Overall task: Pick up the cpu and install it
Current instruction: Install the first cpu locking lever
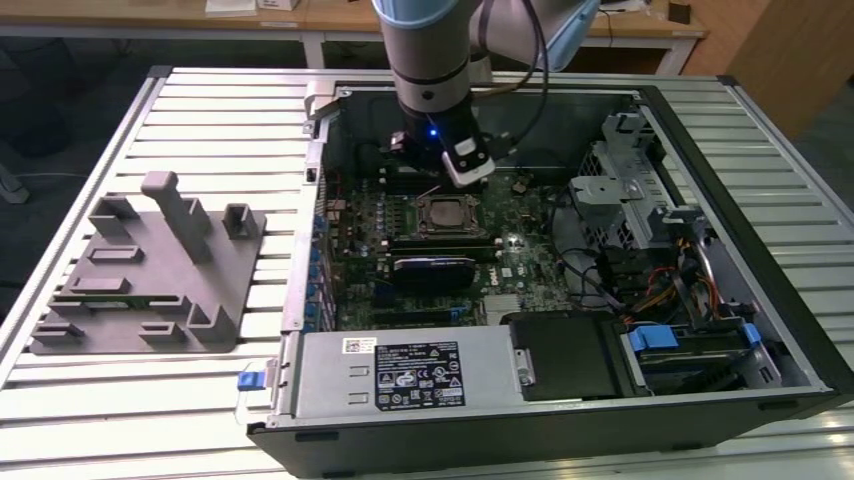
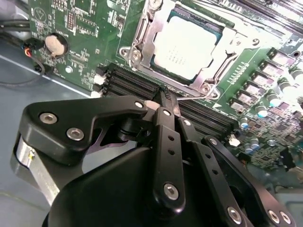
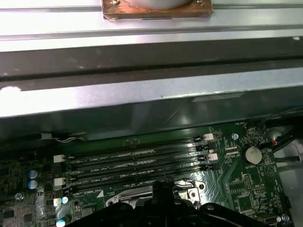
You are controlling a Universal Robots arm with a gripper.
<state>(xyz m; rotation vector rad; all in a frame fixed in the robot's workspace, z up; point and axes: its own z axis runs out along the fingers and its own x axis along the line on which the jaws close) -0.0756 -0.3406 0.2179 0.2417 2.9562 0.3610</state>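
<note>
The cpu (image 2: pixel 184 46), a flat square chip with a silvery top, lies seated in the metal socket frame (image 2: pixel 142 38) on the green motherboard (image 2: pixel 80 23). In the exterior view the cpu (image 1: pixel 443 213) sits mid-board inside the open computer case (image 1: pixel 694 130). My gripper (image 2: pixel 164 97) hangs just off the socket's edge, over the black memory slots (image 2: pixel 128 82). Its fingers are pressed together, shut, with nothing visible between them. The exterior view puts the gripper (image 1: pixel 441 187) just above and behind the socket. In the first wrist view the gripper (image 3: pixel 163 189) is over the socket frame's edge.
A grey plastic tray (image 1: pixel 147 270) with upright posts lies on the slatted table at the exterior view's left. Inside the case are the power supply (image 1: pixel 400 375), a black block (image 1: pixel 567 355), a drive cage (image 1: pixel 627 170) and loose cables (image 1: pixel 667 290).
</note>
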